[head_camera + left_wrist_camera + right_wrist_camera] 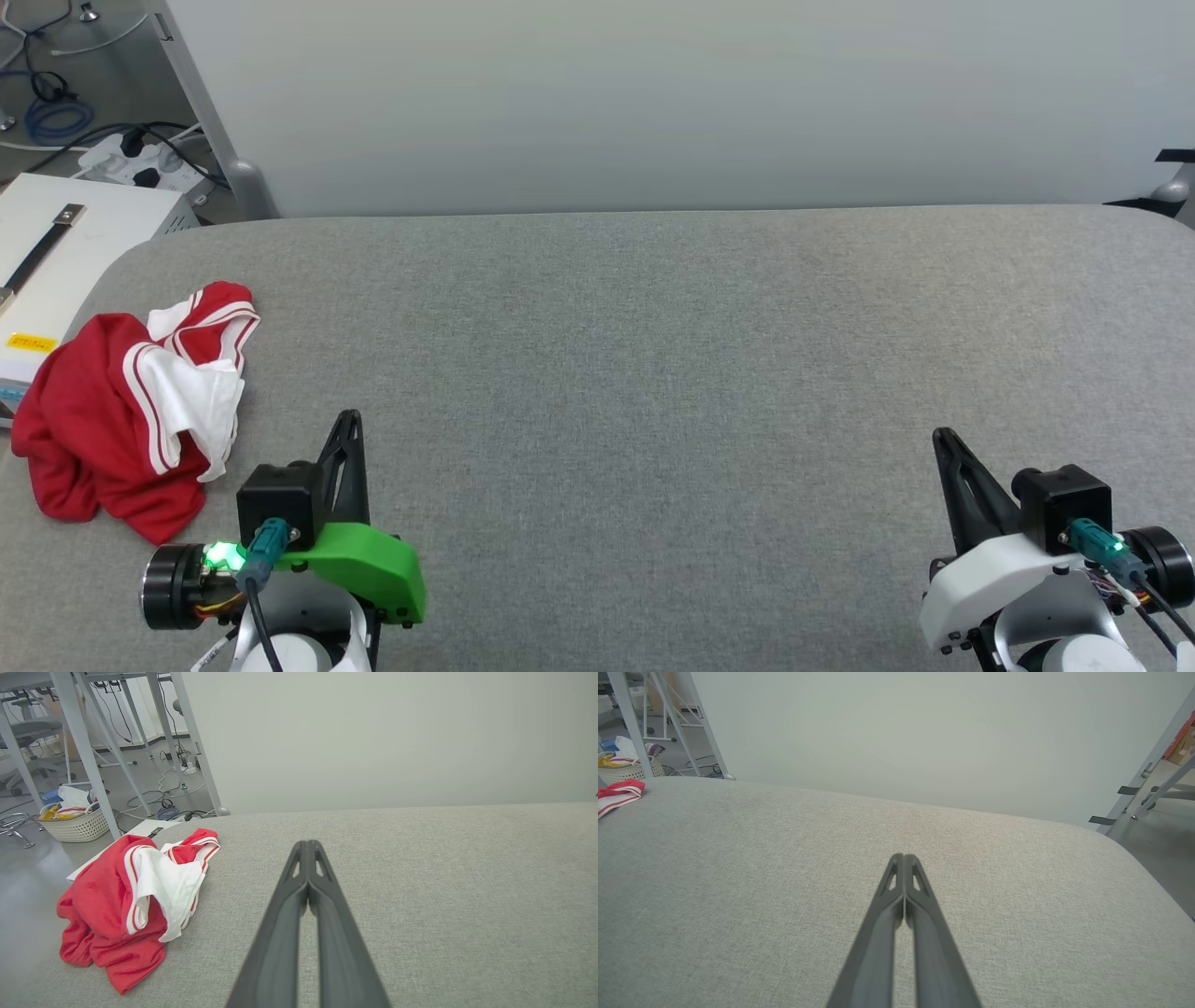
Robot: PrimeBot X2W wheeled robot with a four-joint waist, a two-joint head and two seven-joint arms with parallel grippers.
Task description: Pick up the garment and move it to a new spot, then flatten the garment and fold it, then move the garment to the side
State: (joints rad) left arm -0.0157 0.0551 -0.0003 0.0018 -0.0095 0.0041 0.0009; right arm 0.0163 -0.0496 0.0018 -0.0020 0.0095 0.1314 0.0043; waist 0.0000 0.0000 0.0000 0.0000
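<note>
The garment (131, 411) is a red shirt with white sleeves and red-white striped trim, lying crumpled at the left end of the grey fabric surface (653, 373), partly over its left edge. The left wrist view has the garment (131, 900) to the left of my fingers. A corner of the garment (616, 795) appears at the far left of the right wrist view. My left gripper (347, 420) is shut and empty, just right of the garment. My right gripper (943, 437) is shut and empty at the lower right, far from it.
A white box (56, 261) with a black strap stands off the surface's left end, with cables and a power strip (131, 163) on the floor behind. A pale wall (653, 93) backs the surface. A woven basket (74, 821) sits among table legs.
</note>
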